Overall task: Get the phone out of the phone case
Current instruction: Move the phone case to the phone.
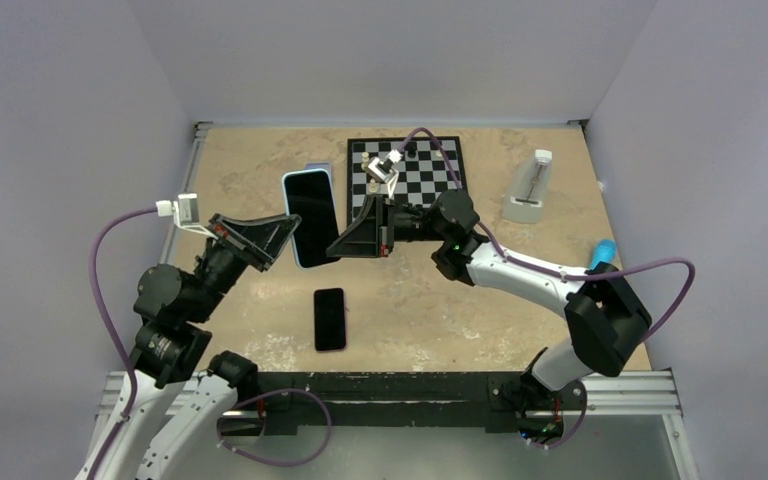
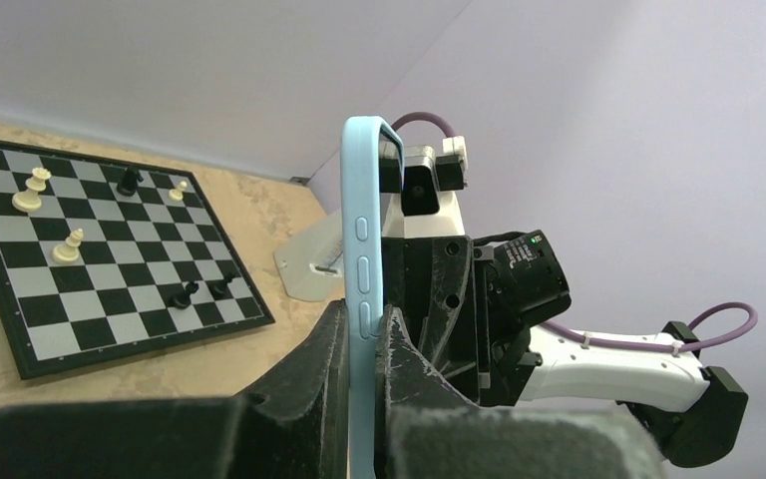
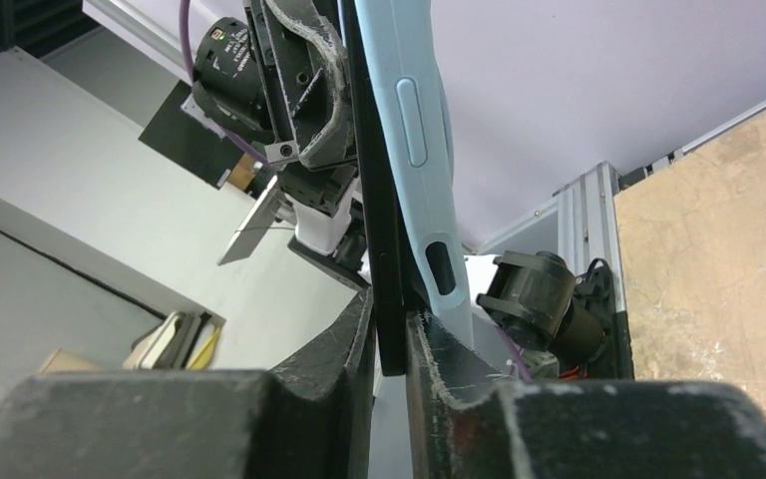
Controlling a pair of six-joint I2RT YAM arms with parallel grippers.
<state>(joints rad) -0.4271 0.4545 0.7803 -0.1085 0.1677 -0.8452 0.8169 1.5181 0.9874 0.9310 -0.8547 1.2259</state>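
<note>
Phone (image 1: 310, 215) is only starting to leave case (image 2: 363, 259); left hand (image 2: 364, 334) is grasping case, right hand (image 3: 389, 334) is grasping phone.

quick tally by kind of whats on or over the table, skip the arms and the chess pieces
phones: 2, the cased phone held up and the bare black phone lying flat
phone case: 1, light blue
chessboard: 1
white metronome-like object: 1
small blue object: 1
grey-purple object partly hidden behind the held phone: 1
total: 7

Chessboard (image 1: 425, 182), white metronome (image 1: 531, 188), blue object (image 1: 603, 252), grey-purple object
</note>
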